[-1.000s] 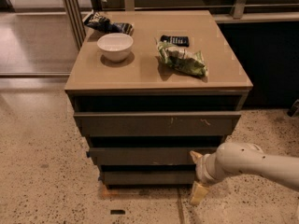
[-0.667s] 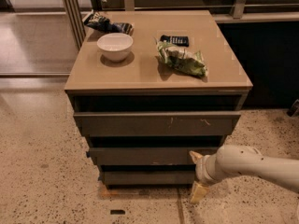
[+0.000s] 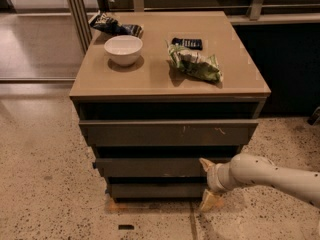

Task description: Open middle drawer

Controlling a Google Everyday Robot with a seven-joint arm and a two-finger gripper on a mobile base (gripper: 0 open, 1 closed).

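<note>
Pincer (image 3: 207, 183) splayed beside middle drawer (image 3: 155, 167), dark grey-brown, handleless front

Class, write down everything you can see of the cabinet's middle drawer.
The middle drawer is a long, flat, dark grey-brown front, handleless, as wide as the tan-topped cabinet. It sits between the white-scratched front above and the plain front below, a dark gap over it. The cream two-finger gripper is at its right end as seen, fingers spread; the upper one reaches its corner, contact unclear.
</note>
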